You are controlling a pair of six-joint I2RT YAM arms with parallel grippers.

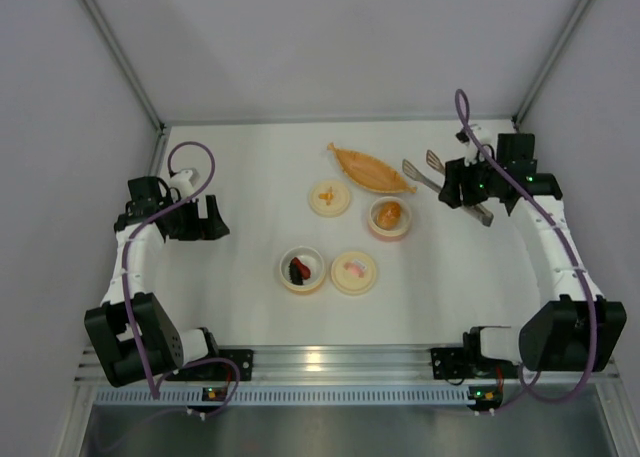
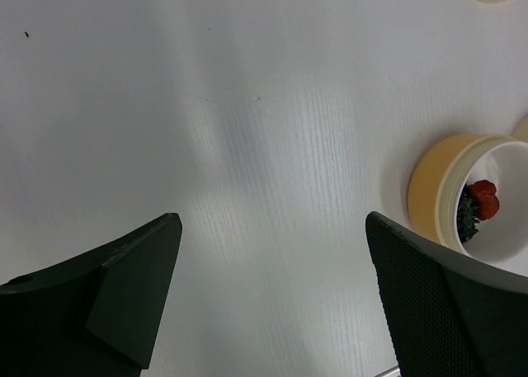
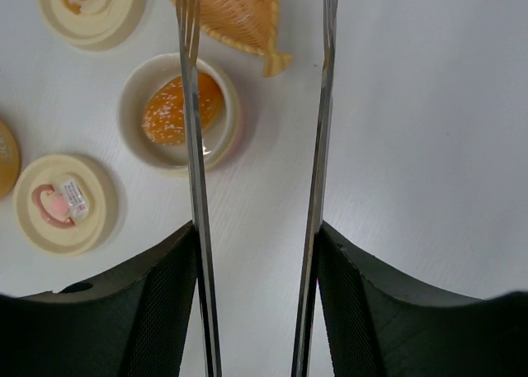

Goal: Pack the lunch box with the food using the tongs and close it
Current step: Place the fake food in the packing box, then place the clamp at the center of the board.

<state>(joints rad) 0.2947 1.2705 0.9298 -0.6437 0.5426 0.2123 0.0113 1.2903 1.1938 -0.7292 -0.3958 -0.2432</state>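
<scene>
Left side, bare tabletop (image 1: 235, 167), plenty of room. Centre's crowded: near bowl (image 1: 284, 271), far bowl (image 1: 390, 235), back lid (image 1: 329, 198), front lid (image 1: 354, 272), boat dish (image 1: 372, 169) behind, narrow gaps between. Tongs (image 1: 420, 175) jut in from the right.

Two bowls: the left bowl (image 1: 302, 289) and the right bowl (image 1: 390, 236). Two round lids: the yellow-patterned lid (image 1: 329, 198) and the pink-patterned lid (image 1: 354, 272). One boat-shaped dish (image 1: 372, 169). One pair of tongs (image 3: 195, 162). Three food pieces (all sitting in bowls): a black piece (image 2: 468, 216), a red piece (image 2: 485, 197), an orange lump (image 3: 173, 109).
</scene>
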